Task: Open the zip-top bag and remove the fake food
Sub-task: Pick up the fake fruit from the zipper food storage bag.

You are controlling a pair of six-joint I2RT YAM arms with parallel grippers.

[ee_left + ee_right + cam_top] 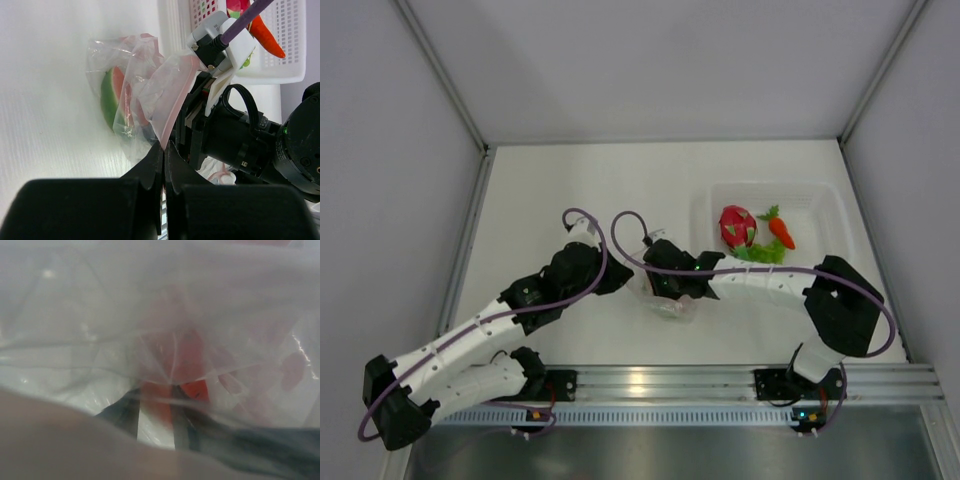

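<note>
The left pincer (164, 159) was closed tight, its tips nipping the lower end of the pinkish zip strip (172, 95) of the zip-top bag (134, 75). The bag rose crumpled just ahead of those tips on the white worktop (45, 100), its strip edge turned toward the pincer's right. Inside the bag, ahead and to the left of the left pincer, sat a melon slice (111, 95), green rind outward and red flesh behind.

The right pincer (156, 397) was pushed against the bag from the left pincer's right side. Through the cloudy film its two dark fingers (181, 415) stood a little apart, with a blurred red-orange piece (175, 365) just beyond their tips. Whether they gripped that piece, the film or nothing, I could not tell.

Past the right pincer's wrist, well apart from the bag, a pale tub (715, 200) held the dragon fruit (736, 226), an orange piece (781, 232) and green leafy pieces (763, 254)
</note>
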